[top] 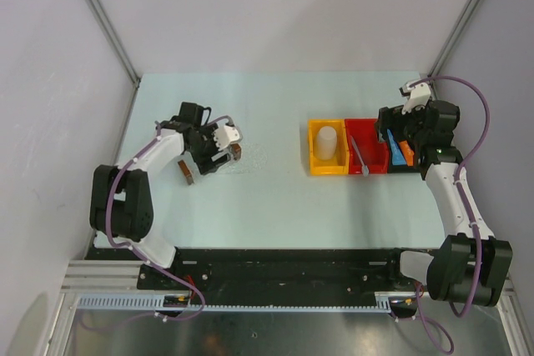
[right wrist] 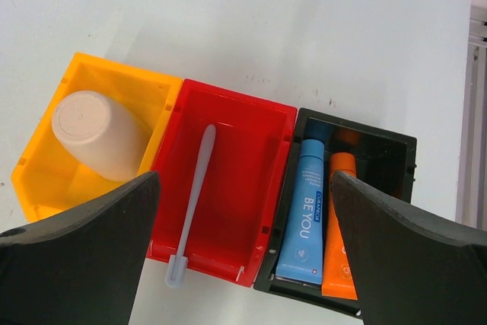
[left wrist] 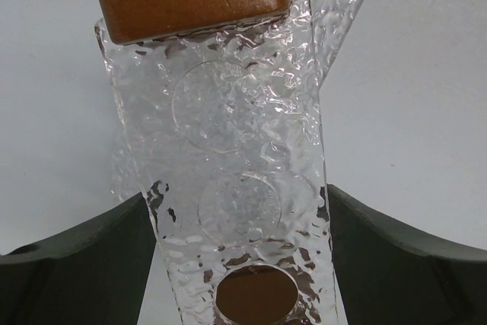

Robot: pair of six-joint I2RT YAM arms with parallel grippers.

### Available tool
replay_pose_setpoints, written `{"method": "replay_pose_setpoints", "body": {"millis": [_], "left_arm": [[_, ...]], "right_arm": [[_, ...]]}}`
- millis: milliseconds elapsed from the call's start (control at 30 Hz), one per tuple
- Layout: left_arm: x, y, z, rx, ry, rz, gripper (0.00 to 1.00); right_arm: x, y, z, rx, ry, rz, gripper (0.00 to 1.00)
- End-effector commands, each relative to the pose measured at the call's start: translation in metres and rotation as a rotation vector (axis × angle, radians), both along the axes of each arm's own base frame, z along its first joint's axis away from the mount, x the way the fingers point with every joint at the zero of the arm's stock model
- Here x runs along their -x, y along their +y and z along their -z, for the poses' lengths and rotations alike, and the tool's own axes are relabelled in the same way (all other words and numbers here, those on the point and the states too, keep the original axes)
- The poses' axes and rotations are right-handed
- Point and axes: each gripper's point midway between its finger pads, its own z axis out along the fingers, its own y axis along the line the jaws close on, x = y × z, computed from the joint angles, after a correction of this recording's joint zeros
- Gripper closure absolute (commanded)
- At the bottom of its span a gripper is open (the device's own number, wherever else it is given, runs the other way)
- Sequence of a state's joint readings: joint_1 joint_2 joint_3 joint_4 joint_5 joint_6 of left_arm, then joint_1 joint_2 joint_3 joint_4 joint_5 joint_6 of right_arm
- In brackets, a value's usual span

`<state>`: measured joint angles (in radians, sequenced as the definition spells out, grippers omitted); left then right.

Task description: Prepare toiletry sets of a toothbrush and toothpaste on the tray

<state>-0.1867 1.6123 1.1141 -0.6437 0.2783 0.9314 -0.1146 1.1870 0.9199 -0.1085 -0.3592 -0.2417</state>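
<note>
Lighting entry, as I saw it: bright, even, diffuse from overhead. Shadows were soft and faint on the table (top: 267, 206). Small highlights sparkled across the tray (left wrist: 228, 150) plastic. The fingers (right wrist: 76, 264) in both wrist views were dark and soft-edged. The top view was sharp.

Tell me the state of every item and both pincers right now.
tray: empty, between left pincer's fingers
left pincer: opening at tray's long sides
right pincer: open, holding nothing
toothbrush: lying in red bin
blue toothpaste: lying in black bin
orange toothpaste: lying beside it, same bin
cup: in yellow bin, closed end showing
</note>
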Motion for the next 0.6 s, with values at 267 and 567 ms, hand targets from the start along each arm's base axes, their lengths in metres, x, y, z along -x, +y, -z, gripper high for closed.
{"method": "replay_pose_setpoints", "body": {"millis": [267, 567], "left_arm": [[-0.030, -0.014, -0.021, -0.016, -0.090, 0.309, 0.13], [-0.034, -0.011, -0.011, -0.014, -0.059, 0.402, 0.11]], "right_arm": [[-0.002, 0.002, 0.001, 0.005, -0.002, -0.018, 0.00], [-0.002, -0.002, 0.003, 0.005, 0.003, -0.006, 0.00]]}}
